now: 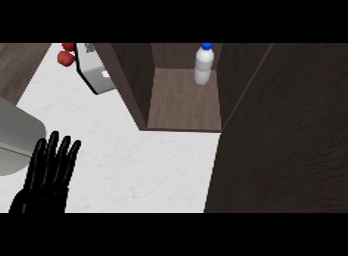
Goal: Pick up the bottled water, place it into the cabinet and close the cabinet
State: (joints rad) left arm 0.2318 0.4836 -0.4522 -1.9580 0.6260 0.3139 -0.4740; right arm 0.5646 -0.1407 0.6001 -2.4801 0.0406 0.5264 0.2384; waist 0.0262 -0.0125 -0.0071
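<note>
Bottle: clear plastic bottled water (203,67) with a blue cap, pale grey-white body.
Cabinet: dark brown wooden cabinet (136,85), lighter brown wood-grain floor inside.
Door: dark brown wooden cabinet door (295,140) with faint grain lines.
Counter: white speckled stone counter (140,165).
Hand: black left hand (48,172).
Far-left corner: small red round things (66,56); white and grey box-shaped appliance (96,75).
Left edge: smooth grey metal object (7,135).

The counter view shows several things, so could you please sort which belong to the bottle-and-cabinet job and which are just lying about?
Belongs to the job:
- bottled water, upright inside the cabinet
- cabinet, its dark door open at the right

Just lying about:
- red items at the counter's far edge
- white appliance beside them
- grey object at the left

Part of me:
- left hand, held open
</note>
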